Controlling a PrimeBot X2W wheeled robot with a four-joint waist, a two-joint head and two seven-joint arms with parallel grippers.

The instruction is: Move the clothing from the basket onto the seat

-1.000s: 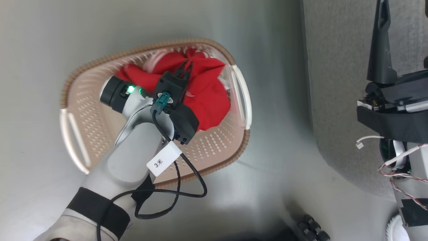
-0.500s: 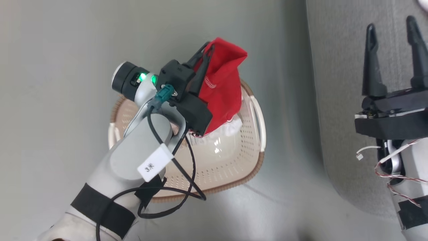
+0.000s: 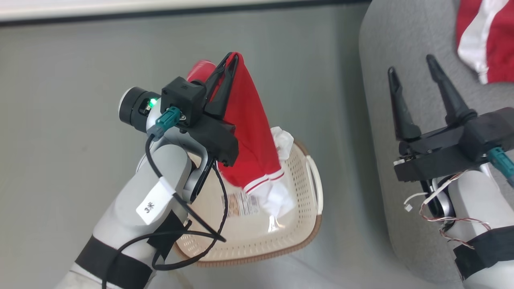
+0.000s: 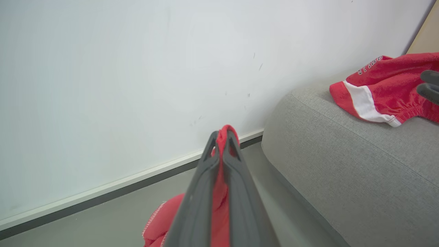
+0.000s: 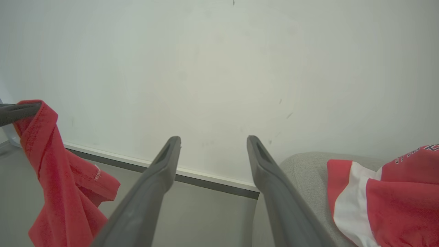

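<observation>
Hanging from the tightly closed left pincer (image 3: 232, 59), a red garment (image 3: 249, 132) dangles above the cream basket (image 3: 299, 176) on the floor (image 3: 80, 120); further right, the right pincer (image 3: 410, 65) gapes wide, empty, above the grey seat (image 3: 377, 92); another red-and-white garment (image 3: 488, 40) lies there.

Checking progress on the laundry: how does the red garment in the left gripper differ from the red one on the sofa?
The held garment hangs pinched in the shut left gripper over the basket; the sofa garment lies loose on the grey sofa. The held garment shows thin white hem stripes; the sofa garment a broad white panel and white lettering. Both are red with white trim.
</observation>
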